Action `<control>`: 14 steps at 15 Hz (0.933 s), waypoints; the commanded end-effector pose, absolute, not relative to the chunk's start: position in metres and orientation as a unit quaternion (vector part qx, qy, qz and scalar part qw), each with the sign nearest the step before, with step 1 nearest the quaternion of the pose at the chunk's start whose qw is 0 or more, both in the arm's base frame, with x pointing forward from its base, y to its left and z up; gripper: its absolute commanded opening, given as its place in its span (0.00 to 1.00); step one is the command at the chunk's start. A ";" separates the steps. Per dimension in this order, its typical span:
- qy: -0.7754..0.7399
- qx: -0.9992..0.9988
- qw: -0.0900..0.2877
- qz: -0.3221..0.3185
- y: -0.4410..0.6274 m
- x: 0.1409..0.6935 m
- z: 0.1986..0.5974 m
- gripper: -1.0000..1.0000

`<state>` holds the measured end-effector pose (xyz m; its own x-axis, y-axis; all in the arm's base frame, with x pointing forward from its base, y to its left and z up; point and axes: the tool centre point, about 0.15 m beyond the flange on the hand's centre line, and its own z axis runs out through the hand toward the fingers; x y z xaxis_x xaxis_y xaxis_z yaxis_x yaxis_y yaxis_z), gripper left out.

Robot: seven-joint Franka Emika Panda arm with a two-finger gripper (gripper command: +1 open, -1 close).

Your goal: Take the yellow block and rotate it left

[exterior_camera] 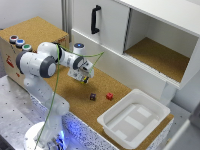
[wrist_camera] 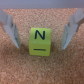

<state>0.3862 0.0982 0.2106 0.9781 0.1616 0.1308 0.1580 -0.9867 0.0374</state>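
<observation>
Yellow block [wrist_camera: 41,40] sits square, N upright, between the hand's [wrist_camera: 42,31] spread fingers.

yellow block [wrist_camera: 41,41] sits on the cork desk [wrist_camera: 20,67] | black "N" and a dash on its top | jaws spread wide, one either side, not touching
</observation>
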 end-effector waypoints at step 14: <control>0.475 0.880 -0.024 -0.009 0.122 0.357 0.229 0.00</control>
